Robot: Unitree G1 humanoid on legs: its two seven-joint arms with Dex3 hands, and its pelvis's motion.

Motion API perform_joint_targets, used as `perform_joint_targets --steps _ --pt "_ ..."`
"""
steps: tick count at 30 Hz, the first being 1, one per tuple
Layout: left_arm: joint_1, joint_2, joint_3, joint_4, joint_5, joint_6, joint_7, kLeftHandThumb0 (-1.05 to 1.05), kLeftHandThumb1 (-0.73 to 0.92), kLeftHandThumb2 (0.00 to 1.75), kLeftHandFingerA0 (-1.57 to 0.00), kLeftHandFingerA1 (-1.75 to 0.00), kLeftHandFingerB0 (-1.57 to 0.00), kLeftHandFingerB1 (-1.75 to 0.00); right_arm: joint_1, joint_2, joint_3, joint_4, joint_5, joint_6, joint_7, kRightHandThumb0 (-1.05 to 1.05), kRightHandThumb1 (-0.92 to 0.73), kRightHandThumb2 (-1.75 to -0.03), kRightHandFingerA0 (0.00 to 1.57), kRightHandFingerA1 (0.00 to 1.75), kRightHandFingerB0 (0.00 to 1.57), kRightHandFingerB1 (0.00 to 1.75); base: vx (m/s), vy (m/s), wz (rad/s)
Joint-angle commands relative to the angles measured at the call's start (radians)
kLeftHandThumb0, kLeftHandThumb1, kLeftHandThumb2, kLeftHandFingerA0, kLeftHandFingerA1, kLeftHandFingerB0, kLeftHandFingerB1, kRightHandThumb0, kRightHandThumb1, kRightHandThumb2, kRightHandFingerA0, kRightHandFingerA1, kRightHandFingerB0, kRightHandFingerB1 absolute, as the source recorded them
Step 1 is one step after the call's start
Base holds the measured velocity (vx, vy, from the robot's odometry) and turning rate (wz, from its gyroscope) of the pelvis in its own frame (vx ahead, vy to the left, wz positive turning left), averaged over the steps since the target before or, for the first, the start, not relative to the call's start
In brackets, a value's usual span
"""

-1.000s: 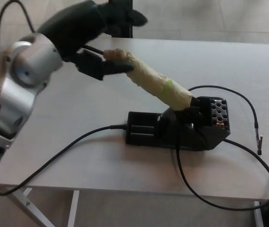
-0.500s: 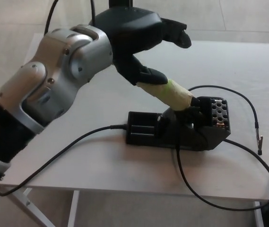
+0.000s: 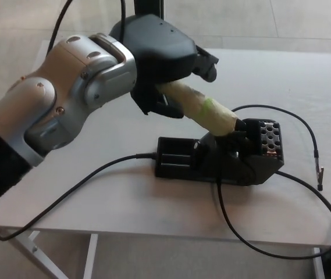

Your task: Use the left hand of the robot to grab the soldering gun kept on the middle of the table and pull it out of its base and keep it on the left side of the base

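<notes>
The soldering gun (image 3: 207, 112) has a cream taped handle with a green band. It leans up and to the left out of its black base (image 3: 223, 158) in the middle of the table (image 3: 95, 139), its tip still in the holder. My left hand (image 3: 166, 64) covers the handle's upper end. Its fingers (image 3: 203, 65) are above the handle and the thumb (image 3: 160, 106) is below, but the hand is not yet shut on the handle. The handle's top end is hidden inside the hand.
A black power cable (image 3: 78, 187) runs from the base to the table's front left edge. Another cable (image 3: 293, 119) loops right and ends in a clip (image 3: 319, 172) near the right edge. A black post (image 3: 149, 8) stands behind the table.
My left hand swung right over the handle and came down on its upper end, but the fingers have not yet closed around it. The gun and base have not moved.
</notes>
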Motion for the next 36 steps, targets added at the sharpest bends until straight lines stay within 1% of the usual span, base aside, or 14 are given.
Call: perform_joint_targets --steps 1,11,12,13,14,16,17,20,23,24,27,34,35,36 --pt "0.03 0.004 -0.009 -0.017 0.089 0.011 -0.1 -0.67 0.8 0.64 -0.24 -0.49 -0.33 -0.38 -0.005 -0.035 0.008 0.009 0.001 -0.02 0.007 -1.05 -0.73 -0.88 1.11 1.15 0.21 1.47 0.0 0.0 0.0" --pt "0.043 -0.032 0.025 0.002 0.119 -0.007 -0.108 -0.66 0.83 0.65 -0.34 -0.56 -0.32 -0.41 -0.013 -0.036 0.012 0.01 0.005 -0.011 -0.004 -1.05 -0.65 -1.0 1.14 1.12 0.15 1.59 0.0 0.0 0.0" --pt "0.062 -0.042 0.044 0.004 0.107 -0.015 -0.07 -0.62 0.78 0.63 -0.73 -0.82 -0.41 -0.47 -0.012 -0.037 0.01 0.01 0.008 -0.013 0.003 -1.05 -0.66 -0.99 1.13 1.14 0.19 1.6 0.0 0.0 0.0" --pt "0.098 -0.059 0.075 0.002 0.09 -0.027 0.002 -0.57 0.74 0.65 -0.87 -1.03 -0.4 -0.5 -0.011 -0.038 0.009 0.011 0.009 -0.016 0.01 -1.05 -0.72 -0.9 1.12 1.12 0.23 1.47 0.0 0.0 0.0" --pt "0.12 -0.07 0.095 -0.006 0.084 -0.026 0.027 -0.57 0.74 0.65 -0.87 -1.03 -0.4 -0.5 -0.012 -0.038 0.009 0.014 0.009 -0.016 0.01 -1.05 -0.72 -0.9 1.12 1.12 0.23 1.47 0.0 0.0 0.0" --pt "0.181 -0.093 0.13 0.013 0.096 -0.125 0.206 -0.22 0.75 0.71 -0.99 -1.48 -0.45 -0.57 -0.014 -0.038 0.012 0.011 0.006 -0.008 0.001 -1.05 -0.68 -0.99 1.17 1.1 0.15 1.59 0.0 0.0 0.0" --pt "0.189 -0.1 0.136 0.021 0.1 -0.15 0.242 -0.2 0.55 0.98 -1.21 -1.32 -0.37 -0.61 -0.009 -0.042 0.018 0.01 -0.001 -0.016 0.001 -1.05 -0.69 -0.99 1.19 1.08 0.15 1.57 0.0 0.0 0.0" --pt "0.199 -0.109 0.154 0.042 0.092 -0.216 0.313 -0.14 0.71 0.73 -0.97 -1.69 -0.53 -0.58 -0.012 -0.043 0.019 0.011 -0.003 -0.01 -0.003 -1.05 -0.74 -0.92 1.19 1.05 0.22 1.36 0.0 0.0 0.0" --pt "0.21 -0.122 0.171 0.054 0.068 -0.254 0.336 -0.19 0.67 0.7 -0.92 -1.67 -0.62 -0.63 -0.018 -0.042 0.025 0.025 -0.011 -0.015 -0.013 -1.05 -0.71 -0.97 1.23 1.01 0.23 1.48 0.0 0.0 0.0" --pt "0.203 -0.113 0.155 0.07 0.108 -0.287 0.386 -0.19 0.62 0.65 -0.88 -1.63 -0.71 -1.17 -0.019 -0.041 0.018 0.024 -0.003 -0.008 -0.011 -1.05 -0.71 -0.97 1.26 1.01 0.28 1.51 0.0 0.0 0.0" --pt "0.208 -0.116 0.15 0.096 0.122 -0.317 0.429 -0.2 0.62 0.74 -0.81 -1.72 -0.73 -1.45 -0.014 -0.042 0.025 0.024 -0.009 -0.016 -0.015 -1.05 -0.74 -0.94 1.27 1.01 0.46 1.39 0.0 0.0 0.0" --pt "0.205 -0.091 0.166 0.098 0.113 -0.343 0.424 -0.2 0.61 0.79 -0.94 -1.75 -0.75 -1.38 -0.016 -0.043 0.031 0.026 -0.011 -0.016 -0.022 -1.05 -0.75 -0.94 1.3 0.99 0.54 1.36 0.0 0.0 0.0" --pt "0.202 -0.087 0.17 0.101 0.109 -0.35 0.423 -0.29 0.51 0.98 -1.23 -1.38 -0.86 -1.09 -0.014 -0.044 0.031 0.021 -0.01 -0.014 -0.017 -1.05 -0.75 -0.95 1.28 0.99 0.53 1.35 0.0 0.0 0.0" --pt "0.2 -0.085 0.175 0.104 0.107 -0.359 0.428 -0.29 0.51 0.99 -1.25 -1.4 -0.89 -1.15 -0.014 -0.045 0.031 0.018 -0.01 -0.012 -0.016 -1.05 -0.74 -0.96 1.29 0.99 0.55 1.36 0.0 0.0 0.0"
